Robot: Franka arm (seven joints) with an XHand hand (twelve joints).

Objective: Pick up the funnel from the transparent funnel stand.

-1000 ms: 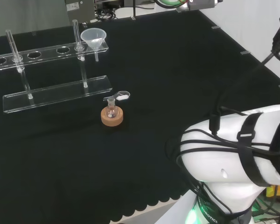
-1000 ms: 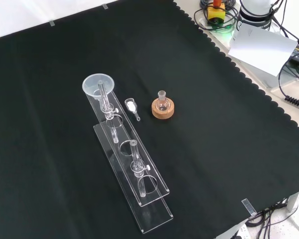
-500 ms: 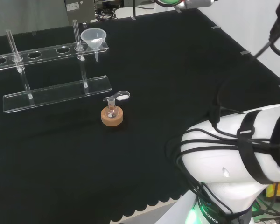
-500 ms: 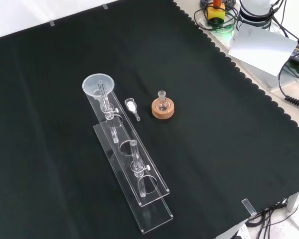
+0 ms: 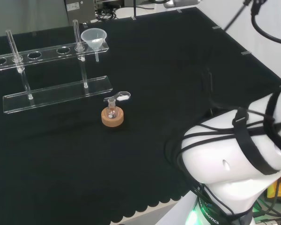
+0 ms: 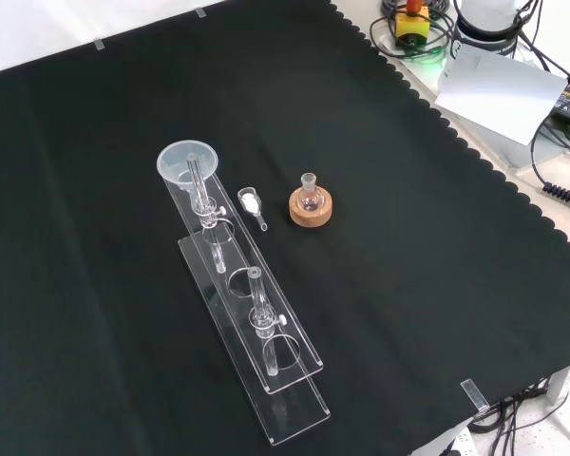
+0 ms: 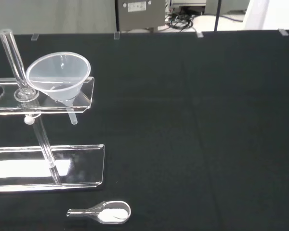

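A clear funnel (image 5: 94,37) (image 6: 186,161) (image 7: 58,75) sits in the end hole of the transparent funnel stand (image 5: 56,91) (image 6: 256,332) (image 7: 48,163), its stem hanging below the upper shelf. In the head view the funnel is at the stand's right end, far from the arm's white links (image 5: 234,154) at the lower right. In the wrist view the funnel stands some way off across the cloth.
A small flask on a cork ring (image 5: 112,116) (image 6: 310,206) stands near the stand. A clear scoop with white powder (image 5: 122,97) (image 6: 251,202) (image 7: 106,212) lies between them. Two upright glass rods (image 5: 76,30) (image 6: 256,294) rise from the stand. Cables and boxes lie beyond the cloth's scalloped edge (image 6: 475,152).
In the head view the arm's white links have turned and risen at the right, and the black cable above has swung. The funnel, stand, flask and scoop have not moved.
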